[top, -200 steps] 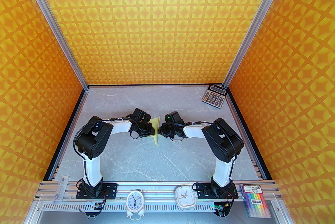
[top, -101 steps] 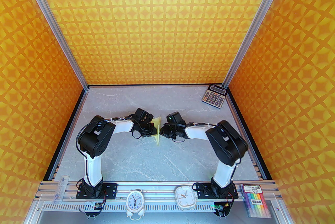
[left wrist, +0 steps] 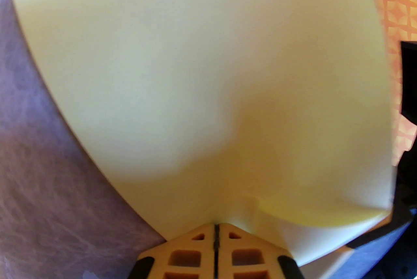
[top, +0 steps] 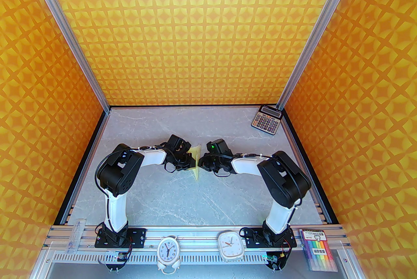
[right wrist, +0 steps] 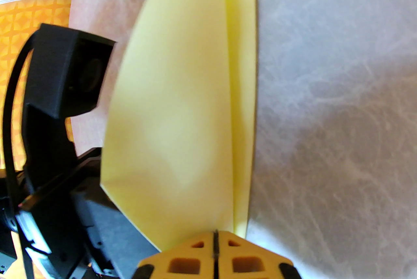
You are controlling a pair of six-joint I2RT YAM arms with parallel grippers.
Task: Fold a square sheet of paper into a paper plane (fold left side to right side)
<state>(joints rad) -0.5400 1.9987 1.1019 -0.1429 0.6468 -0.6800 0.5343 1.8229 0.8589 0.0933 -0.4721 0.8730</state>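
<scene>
Mid-frame, the left gripper (left wrist: 216,226) and right gripper (right wrist: 215,232) are each clamping shut on the folded paper (top: 196,172).

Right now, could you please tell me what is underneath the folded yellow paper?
Grey table shows beneath the folded paper, pinched by the left claw and right claw. The strip directly under its lower edge is covered.
</scene>
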